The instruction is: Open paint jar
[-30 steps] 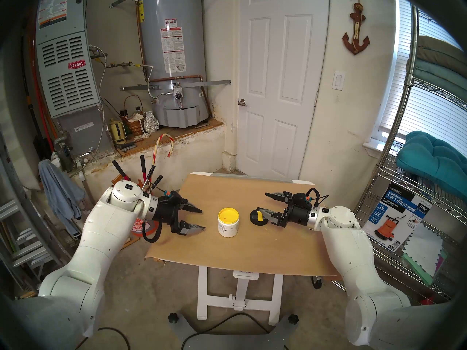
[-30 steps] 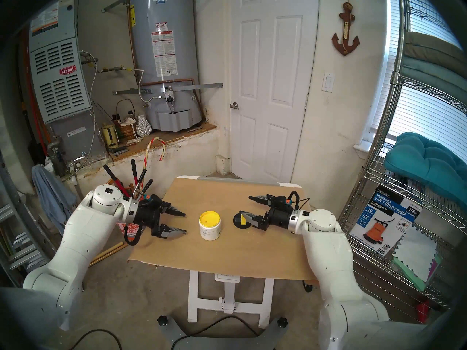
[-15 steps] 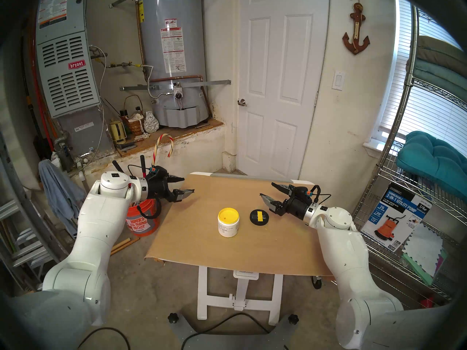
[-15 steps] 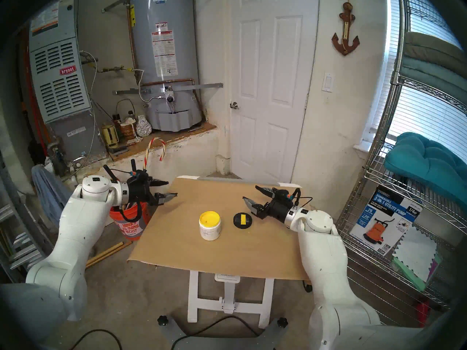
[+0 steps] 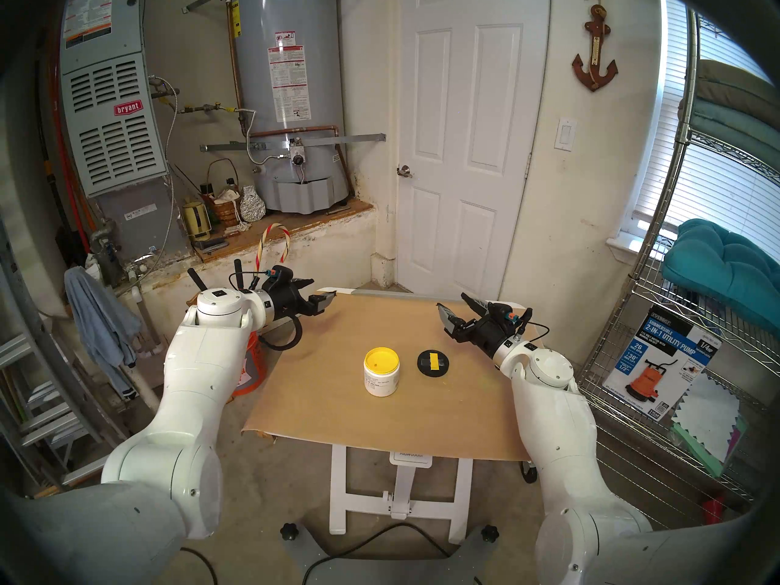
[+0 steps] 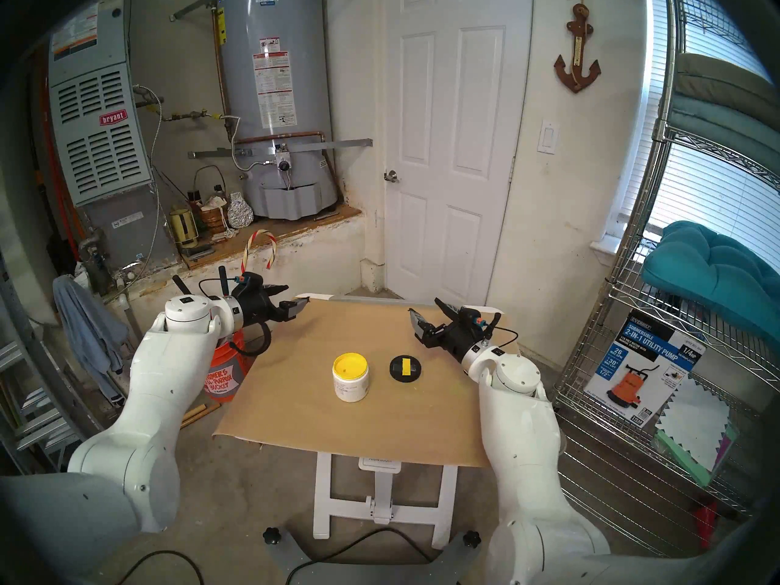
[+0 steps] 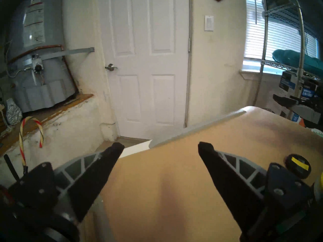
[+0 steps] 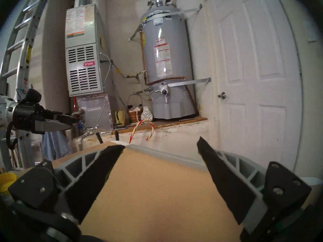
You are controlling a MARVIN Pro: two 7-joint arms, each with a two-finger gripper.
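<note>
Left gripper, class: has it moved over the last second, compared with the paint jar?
Yes. The left gripper has drawn away from the unmoved paint jar, going up the head view toward the table's far left corner, fingers open and empty.

Two head views look down from high behind the near edge of the table (image 5: 337,411), facing the door (image 5: 468,141); nearly one picture twice, the right eye's shifted slightly so everything sits further left. Both take in the whole tabletop, both arms, the water heater (image 5: 291,86) and the wire shelf (image 5: 692,318). Left wrist view sits low at the table's far left corner, close to the surface, facing across toward the door and window (image 7: 279,37); the lid (image 7: 298,165) shows at its right edge. Right wrist view sits low over the right side, facing the water heater and furnace (image 8: 82,53). Wrist views share the far edge and door.
</note>
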